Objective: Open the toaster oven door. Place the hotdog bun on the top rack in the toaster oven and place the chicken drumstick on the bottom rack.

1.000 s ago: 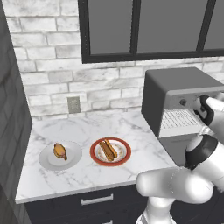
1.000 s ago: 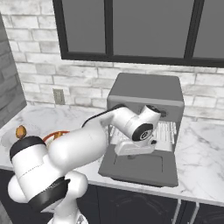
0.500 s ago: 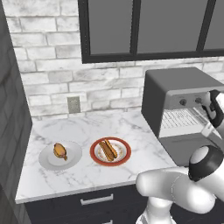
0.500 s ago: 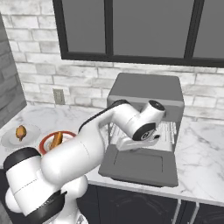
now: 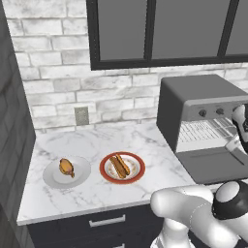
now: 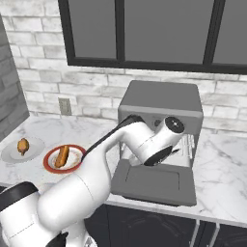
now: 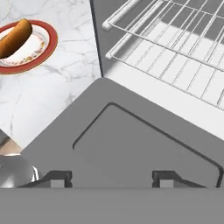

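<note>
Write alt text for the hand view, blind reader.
The toaster oven door lies folded down flat, with the open gripper just above it and holding nothing. Beyond the door, one wire rack sits empty in the cavity. The hotdog bun rests on a red-rimmed plate at upper left.

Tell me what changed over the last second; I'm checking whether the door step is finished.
The pincer opened, letting go above the flat grey toaster oven door, which lies fully down. The tan hotdog bun on its red-rimmed plate and the golden-brown chicken drumstick stayed put.
</note>
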Available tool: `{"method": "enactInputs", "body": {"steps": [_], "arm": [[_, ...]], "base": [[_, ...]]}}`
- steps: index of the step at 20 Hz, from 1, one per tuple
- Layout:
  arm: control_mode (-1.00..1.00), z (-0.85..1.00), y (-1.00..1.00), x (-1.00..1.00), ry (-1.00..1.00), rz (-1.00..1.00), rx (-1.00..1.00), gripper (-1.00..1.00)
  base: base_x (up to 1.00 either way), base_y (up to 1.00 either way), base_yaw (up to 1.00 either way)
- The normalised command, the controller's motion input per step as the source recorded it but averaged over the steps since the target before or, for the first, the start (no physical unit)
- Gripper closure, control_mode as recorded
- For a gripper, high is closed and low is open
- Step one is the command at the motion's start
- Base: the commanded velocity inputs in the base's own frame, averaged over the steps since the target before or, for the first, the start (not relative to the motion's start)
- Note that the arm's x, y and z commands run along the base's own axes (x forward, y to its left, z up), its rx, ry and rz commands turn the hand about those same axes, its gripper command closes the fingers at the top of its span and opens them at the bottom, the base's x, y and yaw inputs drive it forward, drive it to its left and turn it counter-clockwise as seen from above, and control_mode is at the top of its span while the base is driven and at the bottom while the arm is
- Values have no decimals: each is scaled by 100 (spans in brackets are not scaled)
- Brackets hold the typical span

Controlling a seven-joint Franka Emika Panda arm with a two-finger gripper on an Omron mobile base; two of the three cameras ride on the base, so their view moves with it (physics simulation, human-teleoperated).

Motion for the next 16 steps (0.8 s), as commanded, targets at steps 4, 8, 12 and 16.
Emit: {"method": "enactInputs", "body": {"steps": [4, 8, 12, 16], "arm": [[-100, 12, -20, 7, -16, -18, 12, -100], [-100, 3, -9, 8, -20, -17, 16, -100], [-100, 0, -17, 15, -17, -12, 13, -100], [-100, -1, -23, 2, -22, -5, 10, -100]], "base": [[0, 0, 0], [0, 0, 0], [0, 0, 0], [0, 0, 0]]}}
